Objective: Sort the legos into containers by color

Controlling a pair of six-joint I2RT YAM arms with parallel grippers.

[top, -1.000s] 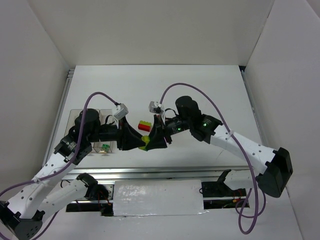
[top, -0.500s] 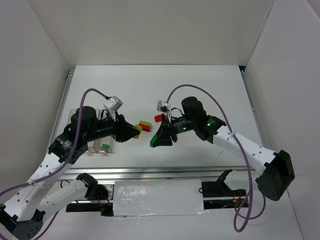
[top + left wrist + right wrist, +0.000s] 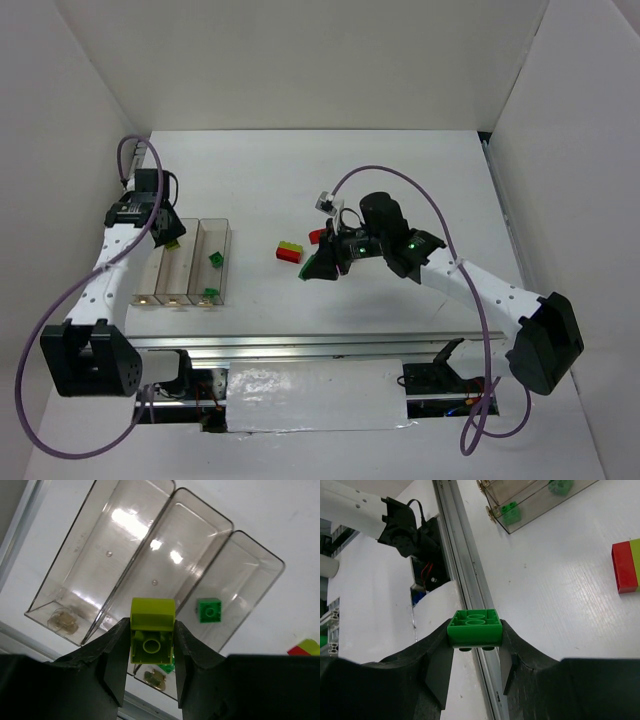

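When viewed from above: left gripper over far left end of containers, clamped on yellow-green lego. Which tray lies under it, cannot tell. In rightmost tray, mid-tray green lego and near-end green lego. Right gripper well right of containers, high over table, with only a sliver of held green lego showing at fingertips. Red and yellow-green stack on table between containers and right gripper, just left of it. Red lego just far of right gripper, partly hidden by arm.

Left wrist: jaws of left gripper closed on yellow-green lego, pinched at both sides, hollow underside toward camera, held above containers. Mid-tray green lego on floor of rightmost tray. Near-end green lego peeking under held one. Stack at right edge.

Right wrist: jaws of right gripper closed on held green lego, gripped at both ends, above table. Corner of containers at top, stack at right.
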